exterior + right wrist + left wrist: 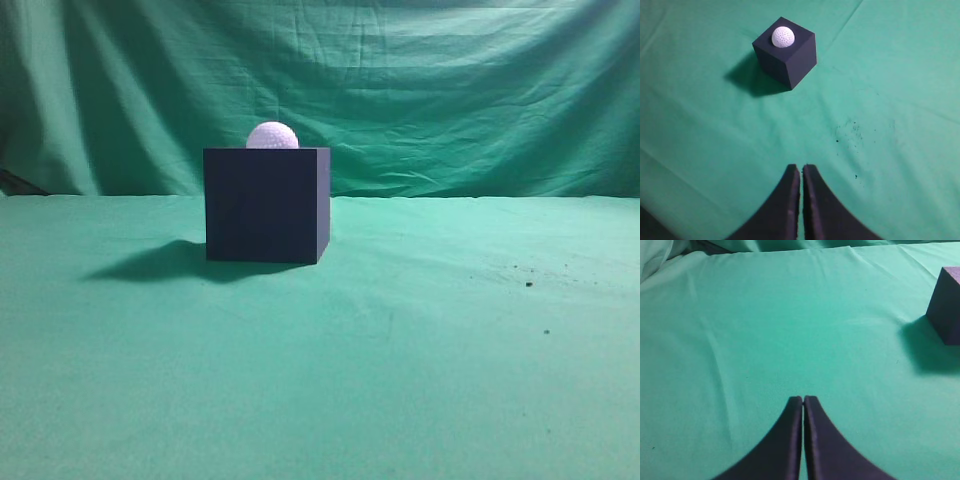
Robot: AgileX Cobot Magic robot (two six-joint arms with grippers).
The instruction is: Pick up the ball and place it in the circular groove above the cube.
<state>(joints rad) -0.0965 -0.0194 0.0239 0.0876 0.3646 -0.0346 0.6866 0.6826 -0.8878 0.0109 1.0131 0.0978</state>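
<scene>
The white dimpled ball [272,136] rests on top of the dark navy cube [266,205], which stands on the green cloth left of centre. The right wrist view shows the ball [783,36] seated in the cube's [790,57] top face, far ahead of my right gripper [802,167], which is shut and empty. My left gripper [803,399] is shut and empty over bare cloth; only a corner of the cube [946,305] shows at the right edge of its view. Neither gripper shows in the exterior view.
Green cloth covers the table [420,350] and hangs as a backdrop [450,90]. Small dark specks [852,131] lie on the cloth to the right of the cube. The cube casts a shadow [150,265] to its left.
</scene>
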